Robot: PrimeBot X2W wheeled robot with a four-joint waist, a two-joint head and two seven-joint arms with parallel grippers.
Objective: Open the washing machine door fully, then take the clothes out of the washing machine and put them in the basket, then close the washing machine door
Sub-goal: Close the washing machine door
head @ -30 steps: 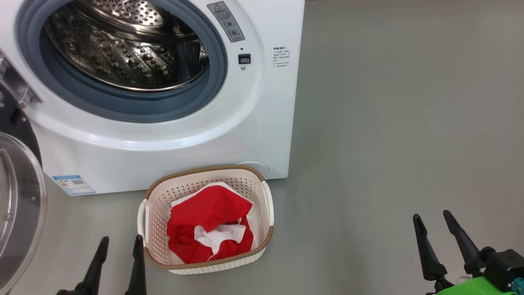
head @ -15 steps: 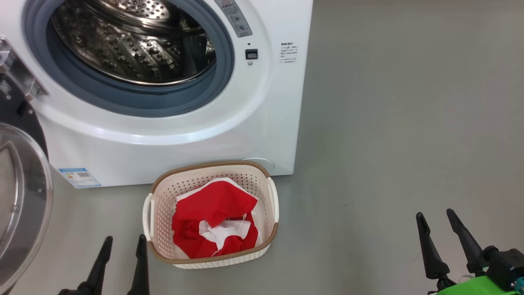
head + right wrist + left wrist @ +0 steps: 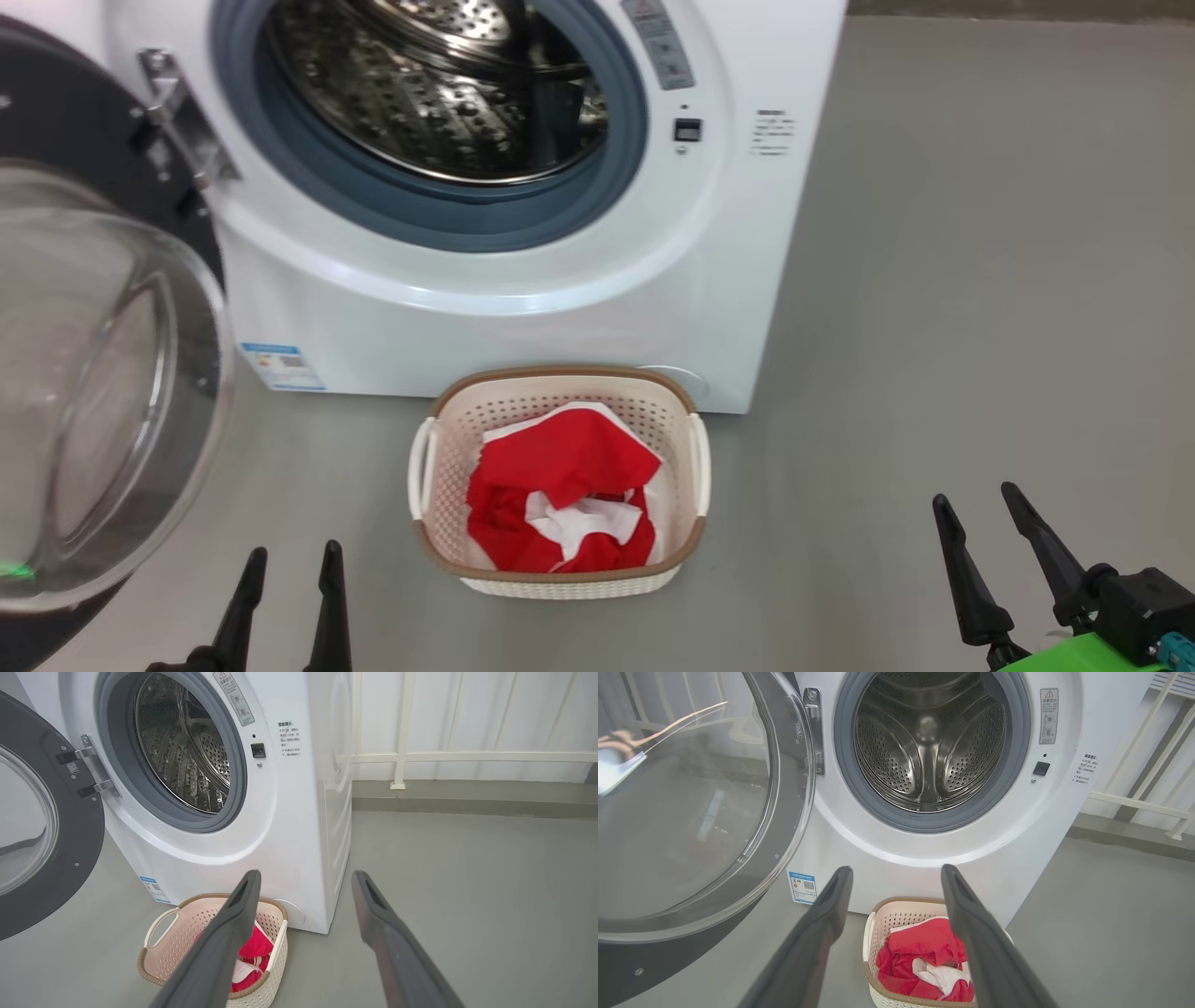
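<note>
- Black-rimmed glass, the washing machine door (image 3: 103,373) is seen swung wide, left of the washing machine (image 3: 523,317); judged stiff, heavy and slick, it is best pushed at the rim's free edge.
- Soft red clothes (image 3: 569,467) are heaped in the basket (image 3: 560,586) before the machine; the drum (image 3: 448,84) appears bare.
- The left gripper (image 3: 294,551) and right gripper (image 3: 974,495) are held low, fingers apart, empty.
- Smooth grey floor (image 3: 934,280) is spread around, a pale railing (image 3: 467,756) beyond.
</note>
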